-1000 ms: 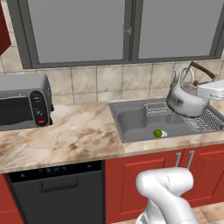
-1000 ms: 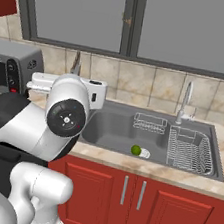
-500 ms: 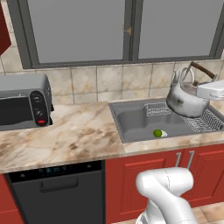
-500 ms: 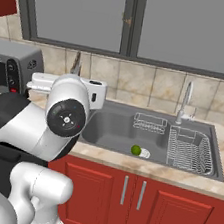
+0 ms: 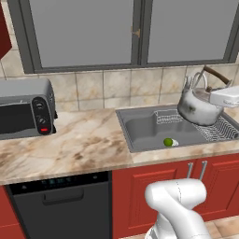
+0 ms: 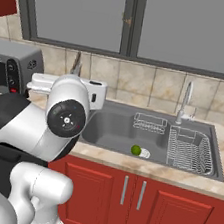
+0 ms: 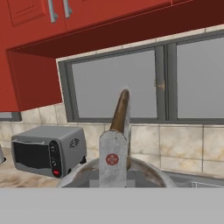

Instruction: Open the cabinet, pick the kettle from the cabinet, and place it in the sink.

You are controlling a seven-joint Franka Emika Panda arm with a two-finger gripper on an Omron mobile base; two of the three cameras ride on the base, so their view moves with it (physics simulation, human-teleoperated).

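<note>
Marble counter (image 5: 74, 144) runs below a grey window (image 5: 135, 32) and a tiled wall, with the sink (image 5: 144, 128) set into it as the landmark for this figure. My gripper (image 5: 223, 97) sits in the air near the sink's left end, its fingers pinched on the arched brown handle of the kettle (image 5: 198, 106). That kettle is held in the air near the sink's left end, well away from the wire rack (image 5: 217, 130) inside the right part of the sink, its silvery body tilted a little. From my hand camera, the kettle's handle (image 7: 120, 113) rises straight up the middle, and the domed lid lies just beneath it. A small green lime (image 5: 168, 142) rests on the sink floor, near the front wall and left of the rack, beside a white disc. A small wire basket (image 6: 150, 122) hangs at the sink's back wall, and the chrome faucet (image 6: 184, 101) stands behind the sink's right half. Left of the sink, well apart from it, a grey toaster oven (image 5: 25, 112) stands on the counter. Below the sink are red cupboard doors (image 6: 127, 197) with short silver handles; left of them is a black dishwasher (image 5: 60, 200).
</note>
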